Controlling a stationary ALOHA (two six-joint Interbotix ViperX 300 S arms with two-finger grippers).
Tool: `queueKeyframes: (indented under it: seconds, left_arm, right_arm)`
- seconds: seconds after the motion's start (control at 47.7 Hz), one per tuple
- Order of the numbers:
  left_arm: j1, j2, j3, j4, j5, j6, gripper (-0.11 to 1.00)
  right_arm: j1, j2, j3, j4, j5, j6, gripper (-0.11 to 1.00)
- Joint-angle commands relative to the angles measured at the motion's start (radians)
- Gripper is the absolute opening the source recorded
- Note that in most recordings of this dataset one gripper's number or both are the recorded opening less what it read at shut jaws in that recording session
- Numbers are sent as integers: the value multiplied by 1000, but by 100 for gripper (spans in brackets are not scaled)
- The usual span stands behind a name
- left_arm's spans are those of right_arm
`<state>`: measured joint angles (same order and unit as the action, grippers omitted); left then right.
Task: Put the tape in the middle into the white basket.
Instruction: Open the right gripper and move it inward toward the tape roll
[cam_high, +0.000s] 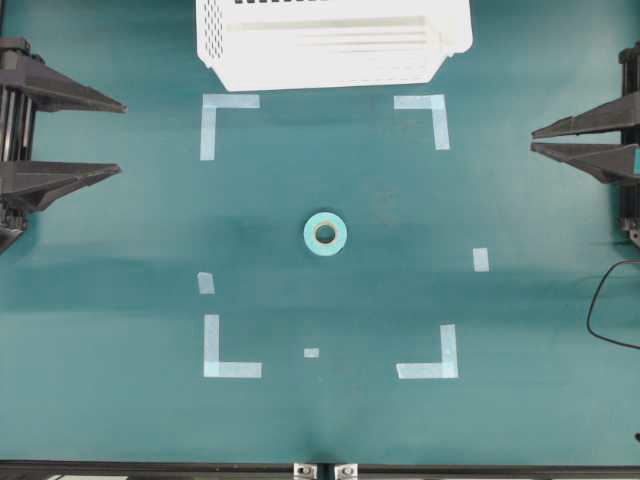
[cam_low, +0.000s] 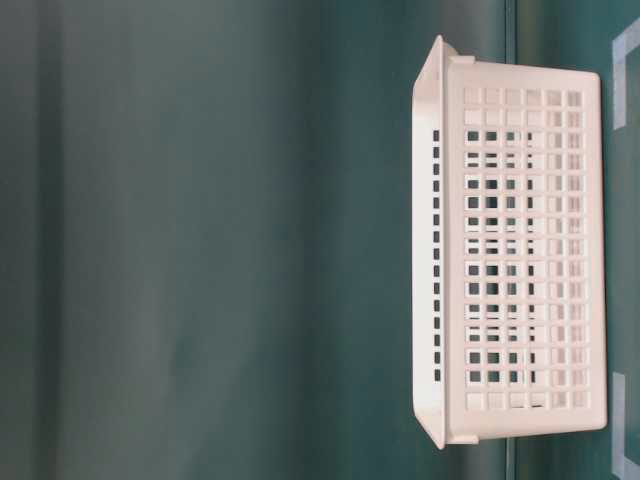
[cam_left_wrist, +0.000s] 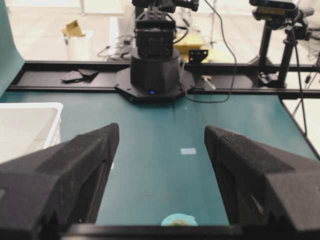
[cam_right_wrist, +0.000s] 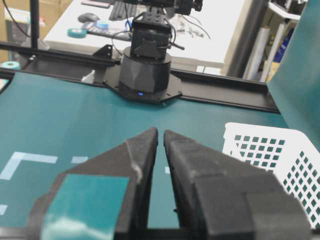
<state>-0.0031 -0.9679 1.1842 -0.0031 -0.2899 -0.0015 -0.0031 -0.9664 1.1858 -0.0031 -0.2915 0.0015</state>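
Currently, the large white plastic basket with lattice sides (cam_high: 330, 45) is sitting at the far edge of the teal table (cam_high: 120, 300), and the part of its slatted bottom that shows is holding nothing. The small round roll of light teal tape with a tan core (cam_high: 325, 233) is lying flat mid-table, well apart from the basket, inside four pale corner marks (cam_high: 224, 116). I am holding my left gripper (cam_high: 118, 135) wide open; my right gripper (cam_high: 535, 139) is nearly closed, gripping nothing.
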Motion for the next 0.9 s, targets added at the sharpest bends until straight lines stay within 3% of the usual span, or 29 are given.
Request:
queueKeyframes:
  seconds: [0.0, 0.042, 0.168, 0.273, 0.818, 0.881]
  left_arm:
    - [-11, 8, -28, -28, -15, -5, 24]
    - [-14, 8, -29, -28, -14, -3, 22]
    - [-21, 14, -26, -28, -15, -2, -1]
    - [-23, 11, -18, -28, -15, -2, -9]
    - [-26, -87, 54, -28, 46, 8, -11]
    - [-28, -100, 64, -28, 67, 8, -11]
  right_arm:
    - [-2, 5, -18, 6, -8, 14, 24]
    - [-2, 2, -12, 6, -6, 17, 21]
    - [-2, -14, -2, 6, -6, 40, 1]
    - [-2, -18, 6, 6, -6, 72, 0]
    - [-9, 15, 9, 6, -6, 173, 1]
    - [-9, 20, 14, 5, -5, 173, 9]
